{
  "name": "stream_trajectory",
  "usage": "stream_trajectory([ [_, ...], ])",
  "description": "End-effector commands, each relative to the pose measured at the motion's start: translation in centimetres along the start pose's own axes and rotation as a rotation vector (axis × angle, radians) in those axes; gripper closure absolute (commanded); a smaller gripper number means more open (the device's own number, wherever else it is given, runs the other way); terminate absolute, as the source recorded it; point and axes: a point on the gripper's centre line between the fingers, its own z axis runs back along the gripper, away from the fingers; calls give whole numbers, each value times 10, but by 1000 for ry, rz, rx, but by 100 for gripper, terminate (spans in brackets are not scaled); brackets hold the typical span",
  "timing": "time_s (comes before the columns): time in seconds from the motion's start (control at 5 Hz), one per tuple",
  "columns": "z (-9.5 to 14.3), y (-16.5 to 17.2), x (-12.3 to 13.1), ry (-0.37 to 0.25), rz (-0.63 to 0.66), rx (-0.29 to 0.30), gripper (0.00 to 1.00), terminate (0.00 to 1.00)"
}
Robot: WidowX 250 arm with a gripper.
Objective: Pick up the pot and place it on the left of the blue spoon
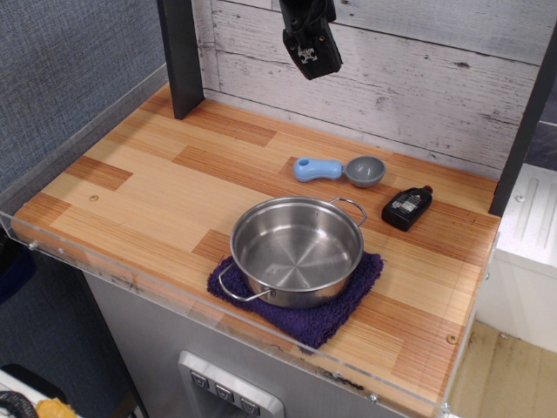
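Observation:
The shiny steel pot sits upright on a purple cloth near the table's front edge, its two wire loop handles pointing front-left and back-right. Behind it lies the blue spoon, light blue handle to the left and grey bowl to the right. My black gripper hangs high at the top of the view, above the back of the table and well away from the pot and the spoon. From this angle I cannot make out whether its fingers are open or shut. Nothing is visibly held in it.
A small black bottle lies right of the spoon. A dark post stands at the back left, another dark post at the right. A clear acrylic lip edges the wooden table. A white plank wall rises behind.

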Motion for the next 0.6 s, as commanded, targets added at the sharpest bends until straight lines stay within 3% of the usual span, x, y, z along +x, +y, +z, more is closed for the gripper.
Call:
stream_trajectory([
  [0.0, 0, 0, 0, 0, 0, 0, 0, 0],
  [0.4, 0, -34, -17, -23, -17, -12, 0, 0],
])
